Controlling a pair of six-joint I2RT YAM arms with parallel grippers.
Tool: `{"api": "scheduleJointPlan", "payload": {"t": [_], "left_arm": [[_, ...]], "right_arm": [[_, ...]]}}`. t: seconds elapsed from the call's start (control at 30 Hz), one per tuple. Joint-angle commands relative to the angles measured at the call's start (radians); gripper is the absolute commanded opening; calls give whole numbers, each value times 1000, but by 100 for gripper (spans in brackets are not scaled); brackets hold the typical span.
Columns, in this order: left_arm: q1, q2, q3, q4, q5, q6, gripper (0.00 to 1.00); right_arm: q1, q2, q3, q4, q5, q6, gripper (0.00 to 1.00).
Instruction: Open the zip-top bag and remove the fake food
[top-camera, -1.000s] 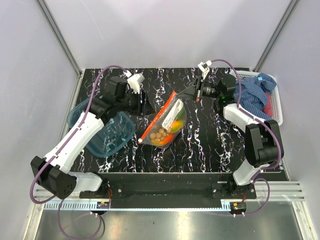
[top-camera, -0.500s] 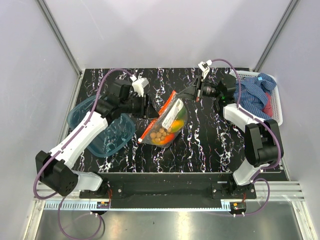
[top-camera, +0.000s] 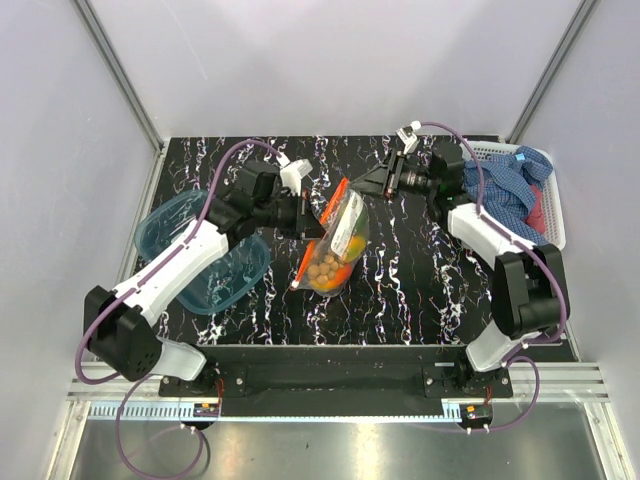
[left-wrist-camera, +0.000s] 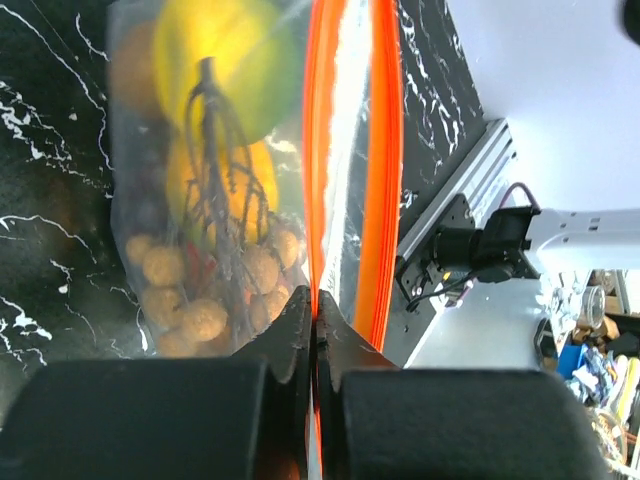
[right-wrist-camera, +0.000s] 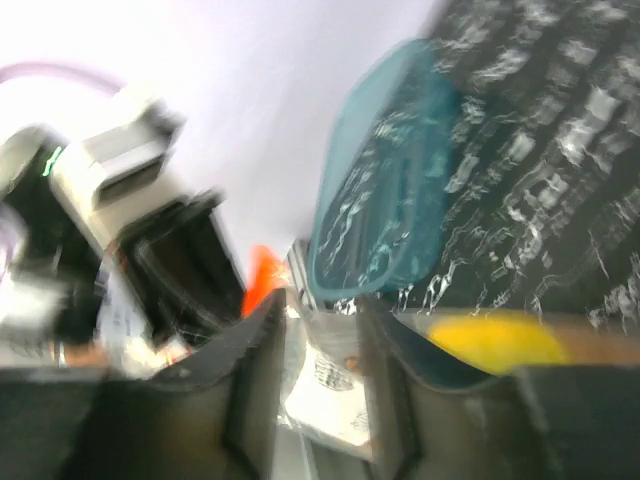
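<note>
The zip-top bag stands on the black marbled table, its orange-red zip strip running down its left side. Inside it the fake food shows as yellow and orange fruit over tan balls. My left gripper is shut on one zip strip; the other strip bows away, so the mouth gapes. Through the plastic the left wrist view shows a yellow fruit and tan balls. My right gripper hangs open at the bag's upper right corner, with loose bag plastic between its fingers.
A blue translucent tub lies under the left arm at the table's left. A white basket holding a blue checked cloth sits at the right edge. Pale walls close in the back and sides.
My left gripper moved right to the bag and shut on its zip strip. The right gripper opened and let go of the bag. The bag swung more upright.
</note>
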Motion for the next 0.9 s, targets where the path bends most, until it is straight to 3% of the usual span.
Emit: {"api": "scheduleJointPlan", "payload": {"t": [0.0,0.03,0.17,0.3,0.47,0.87], "left_arm": [[-2,-28,42,57,-21,-40,0],[-3,-32,44,62,-33,-69,0],[-33,-24,38,92,-67,-126,0],[-66,-19,45,94,-121,-156,0],[-108,-27,47,95,-199,-207,0],[-187,-36,42,97,-294,-235,0]], "right_arm": [[23,-141,162,-787,307,-131,84],[31,-175,186,-875,388,-156,99],[60,-227,277,-1196,519,-150,100],[105,-270,232,-1211,480,-118,100],[160,-275,248,-1250,535,-167,100],[252,-195,303,-1209,602,-169,75]]}}
